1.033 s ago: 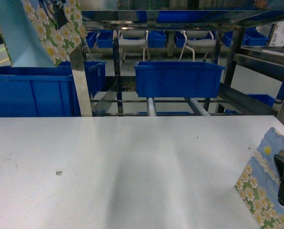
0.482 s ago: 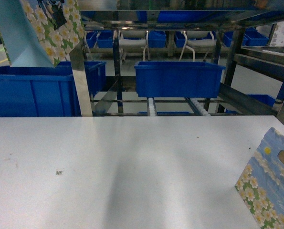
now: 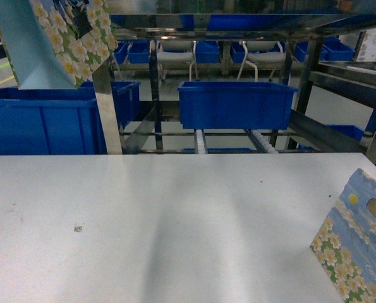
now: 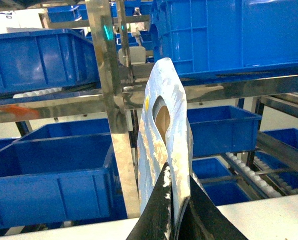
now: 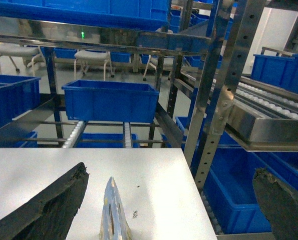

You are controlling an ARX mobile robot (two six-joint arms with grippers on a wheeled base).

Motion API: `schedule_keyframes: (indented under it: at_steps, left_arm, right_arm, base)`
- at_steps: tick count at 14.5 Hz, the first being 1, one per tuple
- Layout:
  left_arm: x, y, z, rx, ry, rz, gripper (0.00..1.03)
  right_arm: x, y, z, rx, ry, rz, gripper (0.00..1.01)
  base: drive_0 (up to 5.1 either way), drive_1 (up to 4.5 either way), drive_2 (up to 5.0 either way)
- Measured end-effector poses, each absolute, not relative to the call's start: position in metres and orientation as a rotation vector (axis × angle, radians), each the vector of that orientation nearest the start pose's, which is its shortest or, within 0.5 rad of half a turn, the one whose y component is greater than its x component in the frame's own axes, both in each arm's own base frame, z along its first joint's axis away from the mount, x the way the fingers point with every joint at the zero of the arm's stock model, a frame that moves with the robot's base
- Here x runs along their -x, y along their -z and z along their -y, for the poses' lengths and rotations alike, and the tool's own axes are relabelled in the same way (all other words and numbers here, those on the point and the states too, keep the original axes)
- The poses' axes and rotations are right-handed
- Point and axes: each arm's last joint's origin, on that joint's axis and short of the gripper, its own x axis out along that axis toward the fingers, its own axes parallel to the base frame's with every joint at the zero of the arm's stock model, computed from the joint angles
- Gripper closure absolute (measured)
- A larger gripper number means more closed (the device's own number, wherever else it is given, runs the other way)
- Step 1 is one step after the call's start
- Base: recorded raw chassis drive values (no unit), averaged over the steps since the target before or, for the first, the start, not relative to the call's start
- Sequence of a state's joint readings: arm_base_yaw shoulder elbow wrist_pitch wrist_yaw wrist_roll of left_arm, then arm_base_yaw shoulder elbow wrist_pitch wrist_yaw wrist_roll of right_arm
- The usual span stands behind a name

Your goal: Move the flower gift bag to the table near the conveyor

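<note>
Flower-printed paper gift bag [image 4: 161,150], pale blue with white daisies on green, is pinched edge-on between the two black fingers of the left tool [image 4: 175,212], which are closed on its lower part. In the head view this same bag [image 3: 58,38] hangs at the upper left, well above the large plain white worktop [image 3: 162,221] and in front of the blue plastic bins [image 3: 42,120] on the shiny steel-framed roller conveyor [image 3: 203,140]. It touches nothing but the tool.

The right tool [image 5: 169,207] stands wide apart, its fingers at either side of the wrist view and closed on nothing. Between and below them the thin top edge of a second flower-printed bag [image 5: 113,210] shows; that bag [image 3: 355,243] stands upright on the worktop at the head view's lower right, apparently already delivered and let go.

I judge the step in hand to be the carry: the left bag is lifted clear of the rack and not yet over its resting spot. The next move calls for bringing it toward the robot and down over bare worktop, apart from the standing bag, keeping it upright so its base lands flat, and parting the fingers only once it bears on the surface.
</note>
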State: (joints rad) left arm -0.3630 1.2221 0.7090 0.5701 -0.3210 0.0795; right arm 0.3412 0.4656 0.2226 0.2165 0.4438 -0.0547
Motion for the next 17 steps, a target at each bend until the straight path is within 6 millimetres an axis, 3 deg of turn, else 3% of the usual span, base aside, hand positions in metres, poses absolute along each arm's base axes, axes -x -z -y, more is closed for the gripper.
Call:
schedule_keyframes:
  at_steps: [3,6,10,14,17]
  left_arm:
    - [-0.256,-0.280,0.093,-0.052,-0.014,0.050,1.01]
    - [-0.268,-0.233,0.109,-0.058,-0.077,-0.058,1.01]
    - [-0.274,-0.179,0.115,-0.031,-0.180,-0.152,1.01]
    - [-0.271,-0.140,0.123,0.034,-0.204,-0.203,1.01]
    - [-0.263,-0.116,0.139,0.065,-0.180,-0.253,1.01]
  right_arm:
    - [-0.127,-0.220,-0.032,0.068,0.107,-0.037,0.03]
    - [-0.127,-0.220,-0.032,0.068,0.107,-0.035,0.03]
    - [-0.127,-0.220,-0.032,0.068,0.107,-0.035,0.03]
    - [-0.127,-0.220,-0.032,0.068,0.107,-0.035,0.03]
    - [-0.127,-0.220,-0.032,0.068,0.107,-0.035,0.03]
  base:
    - [0.0,0.00,0.0]
    - [0.0,0.00,0.0]
    - [0.0,0.00,0.0]
    - [0.0,0.00,0.0]
    - [0.0,0.00,0.0]
